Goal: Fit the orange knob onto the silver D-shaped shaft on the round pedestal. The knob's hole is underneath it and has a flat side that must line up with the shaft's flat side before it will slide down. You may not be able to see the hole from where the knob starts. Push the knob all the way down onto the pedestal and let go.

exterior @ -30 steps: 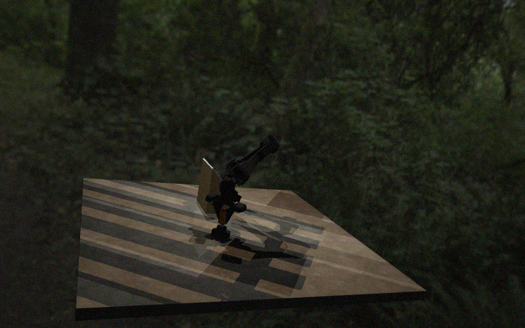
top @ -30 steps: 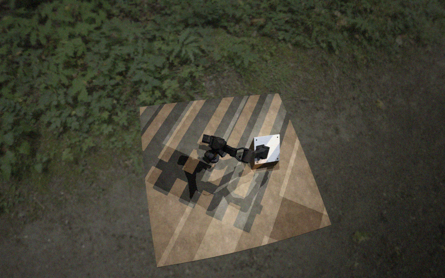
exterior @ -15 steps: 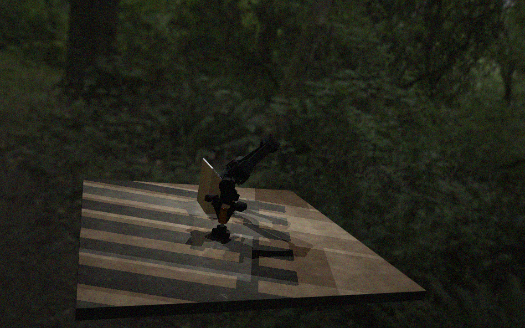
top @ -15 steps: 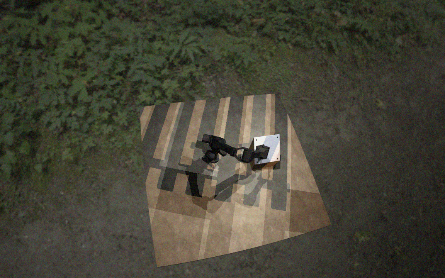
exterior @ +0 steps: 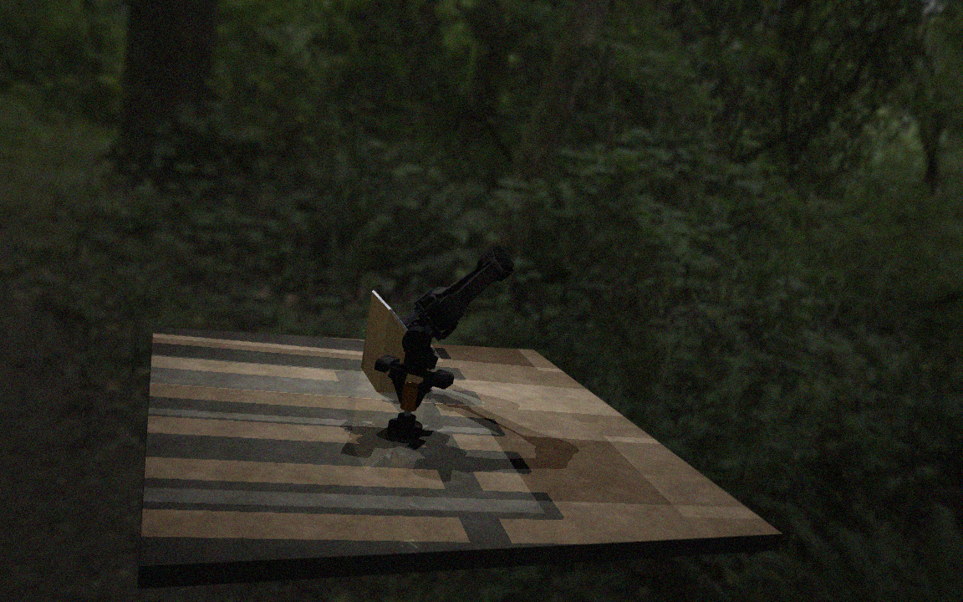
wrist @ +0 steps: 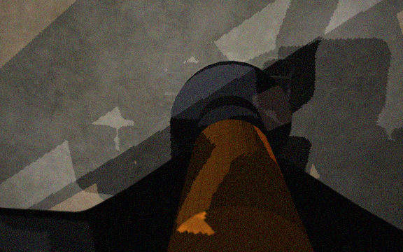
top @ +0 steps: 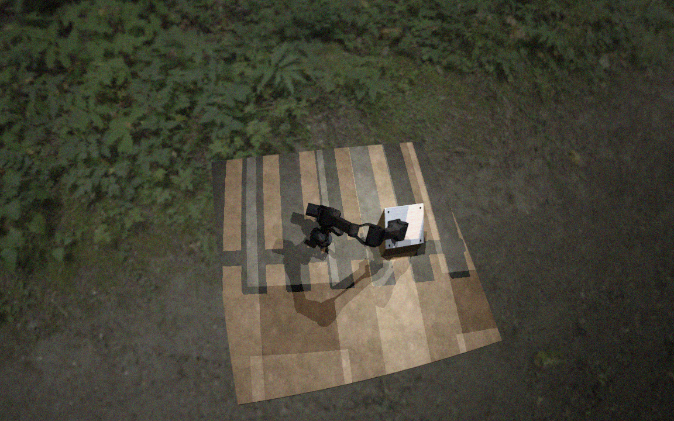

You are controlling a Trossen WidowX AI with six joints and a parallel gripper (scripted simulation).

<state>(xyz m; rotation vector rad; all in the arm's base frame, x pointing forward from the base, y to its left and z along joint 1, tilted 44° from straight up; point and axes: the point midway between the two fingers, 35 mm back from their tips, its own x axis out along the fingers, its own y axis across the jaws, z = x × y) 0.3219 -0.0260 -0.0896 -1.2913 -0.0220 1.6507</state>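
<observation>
The orange knob is upright between the fingers of my gripper, which is shut on it. The dark round pedestal stands on the table directly below, and its raised centre shows just past the knob's lower end in the wrist view. A short bit of the silver shaft shows between knob and pedestal in the exterior view, so the knob is not down on the pedestal. The hole and both flat sides are hidden. In the top view the arm mostly covers the knob.
The arm's base stands on a block with a white top plate, beyond the pedestal in the exterior view. The table carries projected stripes and shadows. Its edges drop off all round. The light is dim.
</observation>
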